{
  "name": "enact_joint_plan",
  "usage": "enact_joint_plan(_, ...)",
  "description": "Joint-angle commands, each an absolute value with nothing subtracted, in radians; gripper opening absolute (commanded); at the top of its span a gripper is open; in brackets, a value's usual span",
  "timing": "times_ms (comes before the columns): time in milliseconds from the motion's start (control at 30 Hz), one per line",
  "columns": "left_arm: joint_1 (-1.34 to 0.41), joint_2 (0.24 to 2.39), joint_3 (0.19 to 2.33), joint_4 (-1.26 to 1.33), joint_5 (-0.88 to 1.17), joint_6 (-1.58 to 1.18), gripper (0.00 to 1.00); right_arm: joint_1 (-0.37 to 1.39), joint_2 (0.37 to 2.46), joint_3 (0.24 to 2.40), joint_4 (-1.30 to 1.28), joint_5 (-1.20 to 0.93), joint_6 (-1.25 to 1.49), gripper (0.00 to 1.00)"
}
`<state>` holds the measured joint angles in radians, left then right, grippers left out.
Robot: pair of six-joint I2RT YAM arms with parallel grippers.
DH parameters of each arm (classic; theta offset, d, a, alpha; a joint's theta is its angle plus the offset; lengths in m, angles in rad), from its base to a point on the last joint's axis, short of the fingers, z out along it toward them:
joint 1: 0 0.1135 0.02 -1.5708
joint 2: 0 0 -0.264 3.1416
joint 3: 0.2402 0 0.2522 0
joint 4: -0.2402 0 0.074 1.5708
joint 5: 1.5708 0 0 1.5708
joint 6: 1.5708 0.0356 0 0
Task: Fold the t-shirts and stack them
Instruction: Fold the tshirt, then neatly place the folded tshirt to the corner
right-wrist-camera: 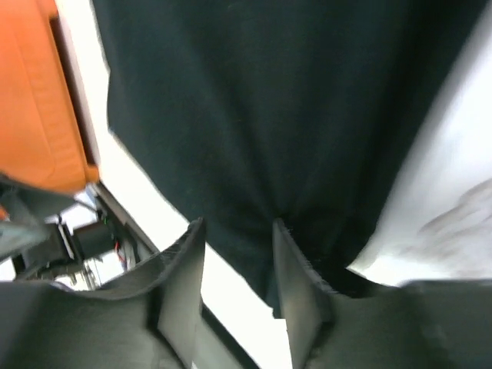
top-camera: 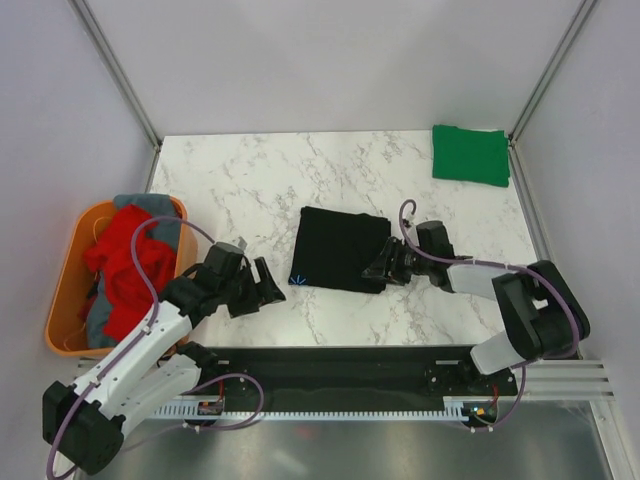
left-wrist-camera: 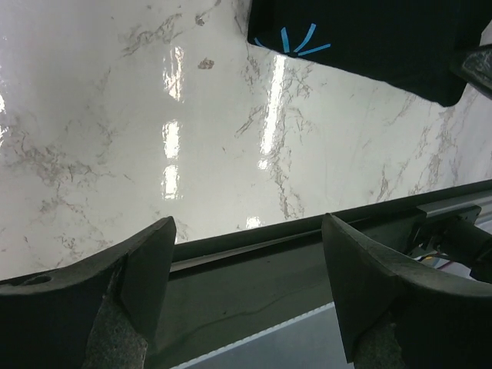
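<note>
The black t-shirt (top-camera: 338, 248) lies folded flat mid-worktop (top-camera: 250, 180); the right pincer (top-camera: 383, 266) is partly open at its right edge. The left pincer (top-camera: 265, 287) hovers spread wide and empty just left of that shirt; the green t-shirt (top-camera: 470, 155) sits folded in the far right corner; the red t-shirt (top-camera: 125, 265) and grey t-shirt (top-camera: 140, 203) are heaped in the orange tub (top-camera: 62, 290) at the left.
</note>
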<state>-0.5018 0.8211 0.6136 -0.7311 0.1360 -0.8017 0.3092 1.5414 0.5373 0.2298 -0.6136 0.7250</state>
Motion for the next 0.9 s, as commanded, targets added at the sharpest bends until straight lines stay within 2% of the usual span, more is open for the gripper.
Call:
enact_joint_plan(0,-0.515,0.825,0.611,-0.631,0.147,-0.835,0.83,0.374,1.435,0.524,0.126,-0.557,0.758,0.51)
enact_joint_plan(67,-0.535,0.845,0.611,-0.611,0.134,-0.827,0.83,0.402,1.353,0.632,0.022,-0.528,0.733,0.63)
enact_joint_plan(100,-0.544,0.851,0.601,-0.595,0.133,-0.827,0.84,0.406,1.333,0.678,-0.1,-0.514,0.694,0.79)
enact_joint_plan(167,-0.575,0.867,0.586,-0.536,0.121,-0.834,0.84,0.407,1.298,0.822,-0.214,-0.444,0.638,0.89)
enact_joint_plan(200,-0.587,0.874,0.562,-0.505,0.118,-0.836,0.83,0.407,1.293,0.869,-0.326,-0.402,0.58,0.98)
enact_joint_plan(300,-0.63,0.916,0.514,-0.391,0.103,-0.844,0.83,0.394,1.304,0.994,-0.455,-0.257,0.516,0.98)
enact_joint_plan(500,-0.686,0.957,0.387,-0.161,0.038,-0.854,0.83,0.281,1.462,1.077,-0.495,-0.275,0.417,0.98)
enact_joint_plan(867,-0.686,0.943,0.333,-0.091,0.003,-0.881,0.83,0.229,1.719,1.101,-0.381,-0.262,0.359,0.98)
